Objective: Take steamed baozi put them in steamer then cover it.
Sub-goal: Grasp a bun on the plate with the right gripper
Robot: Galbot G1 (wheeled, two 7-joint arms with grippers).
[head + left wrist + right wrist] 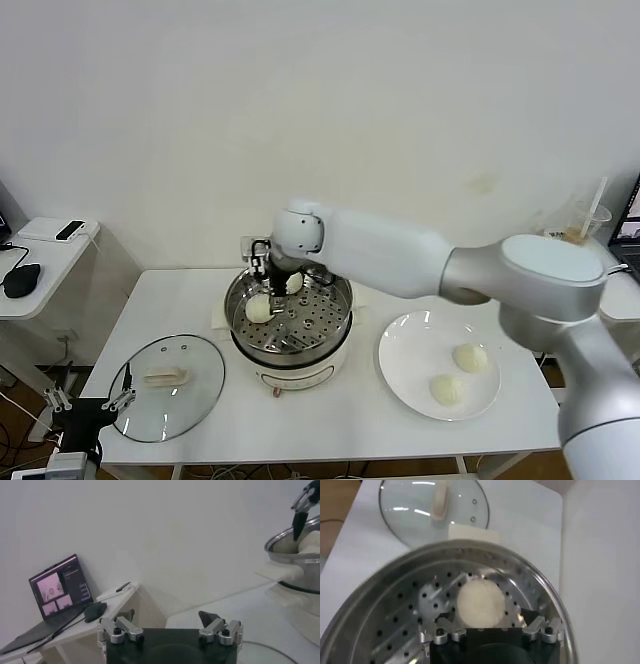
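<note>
Right tool hangs inside the steamer, its fingers spread wide on either side of one steamed baozi without pinching it; in the right wrist view the bun sits free on the perforated floor between the two black tips. That baozi lies at about nine o'clock in the basket, and a second one sits nearer twelve o'clock, by the back rim. The steamer stands on its cream pot base at the centre of the bench.

Two more baozi rest on a white plate at three o'clock from the steamer, close together but apart. The cover lies flat on the bench at about eight o'clock from the steamer, handle up, well apart from it. A cream pot handle sticks out from the steamer towards the cover.

Left tool is parked low at the bench's near-left corner, beside the cover, fingers spread and holding nothing. Beyond it the left wrist view shows a side table with an open laptop and a mouse. No brand or writing can be read on any item.
</note>
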